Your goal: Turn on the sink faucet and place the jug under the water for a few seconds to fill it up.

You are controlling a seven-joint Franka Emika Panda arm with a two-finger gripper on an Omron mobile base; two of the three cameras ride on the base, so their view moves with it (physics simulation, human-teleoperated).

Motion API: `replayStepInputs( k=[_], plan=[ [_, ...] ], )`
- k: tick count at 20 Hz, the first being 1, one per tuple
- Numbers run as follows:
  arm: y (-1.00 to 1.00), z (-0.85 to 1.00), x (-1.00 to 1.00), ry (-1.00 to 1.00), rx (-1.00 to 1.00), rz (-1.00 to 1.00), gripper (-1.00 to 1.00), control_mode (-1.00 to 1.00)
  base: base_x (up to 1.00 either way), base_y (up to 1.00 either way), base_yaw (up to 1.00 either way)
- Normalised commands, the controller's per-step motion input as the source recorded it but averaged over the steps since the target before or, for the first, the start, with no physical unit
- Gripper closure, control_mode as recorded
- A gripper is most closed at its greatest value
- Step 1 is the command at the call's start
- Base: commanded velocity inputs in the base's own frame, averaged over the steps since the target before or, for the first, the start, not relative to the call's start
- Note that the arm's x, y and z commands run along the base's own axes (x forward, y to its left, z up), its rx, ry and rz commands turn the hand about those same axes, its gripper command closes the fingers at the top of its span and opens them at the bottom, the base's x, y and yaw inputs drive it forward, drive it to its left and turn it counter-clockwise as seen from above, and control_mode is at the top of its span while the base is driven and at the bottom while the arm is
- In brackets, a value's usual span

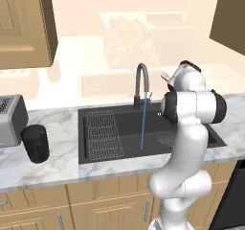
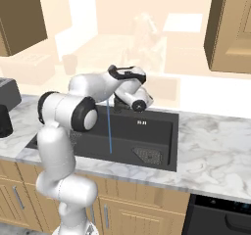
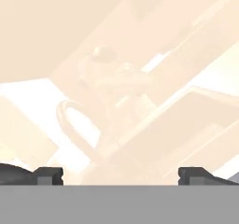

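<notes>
The arm's gripper, jaws spread wide and empty by the sink faucet, must cross to the jug beside the toaster, risking a knock-over while water runs

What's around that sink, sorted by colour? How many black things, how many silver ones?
Black or dark: 3, the sink, the jug and the faucet
Silver: 1, the toaster
Blue: 1, the water
Total: 5
</notes>
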Motion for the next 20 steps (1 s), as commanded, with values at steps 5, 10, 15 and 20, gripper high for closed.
replayStepInputs(
  k=[5, 10, 15, 20],
  plan=[
    [0.00, 0.99, -0.80, 0.00, -0.12, 0.00, -1.00, -1.00, 0.00, 0.00, 0.00],
    [0.00, 1.00, -0.73, 0.02, -0.10, 0.00, -1.00, -1.00, 0.00, 0.00, 0.00],
    [0.09, 0.91, -0.83, 0.10, -0.14, 0.00, -1.00, -1.00, 0.00, 0.00, 0.00],
    [0.62, 0.20, -0.87, 0.16, -0.22, 0.00, -1.00, -1.00, 0.00, 0.00, 0.00]
  ],
)
